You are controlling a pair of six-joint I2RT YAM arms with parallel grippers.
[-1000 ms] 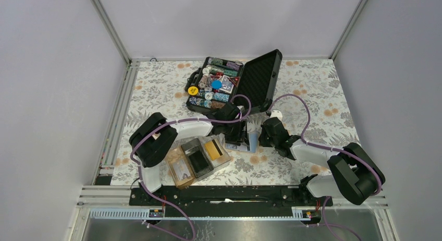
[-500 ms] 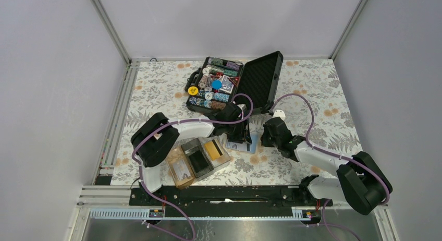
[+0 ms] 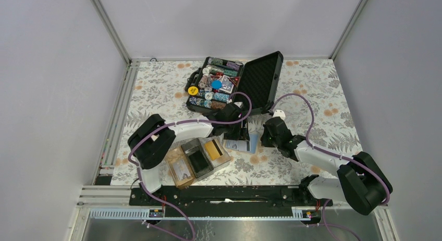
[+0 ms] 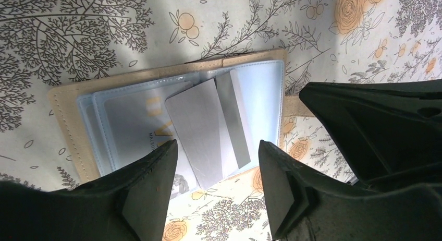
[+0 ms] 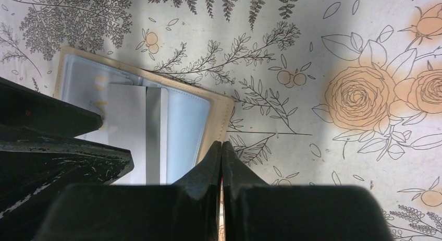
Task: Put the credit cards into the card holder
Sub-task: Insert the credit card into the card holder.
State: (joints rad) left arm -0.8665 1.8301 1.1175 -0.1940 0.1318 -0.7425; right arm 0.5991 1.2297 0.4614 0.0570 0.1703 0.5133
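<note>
The card holder stands on the floral cloth near the left arm's base, with a gold credit card in its right compartment. To its right lies an open beige wallet with clear sleeves. A silvery-grey card with a darker stripe sticks half out of one sleeve. My left gripper hangs open just above that card, one finger on each side, touching nothing. My right gripper is shut, its tip at the wallet's beige edge.
An open black chip case full of chips stands behind the wallet, its lid raised toward the right. The two wrists crowd close together over the wallet. Metal frame rails run along the table's left and near edges.
My left jaws have spread wider. The wallet's blue sleeve page, upright a second ago, now lies flat. The right arm has shifted to the right, then held still.
</note>
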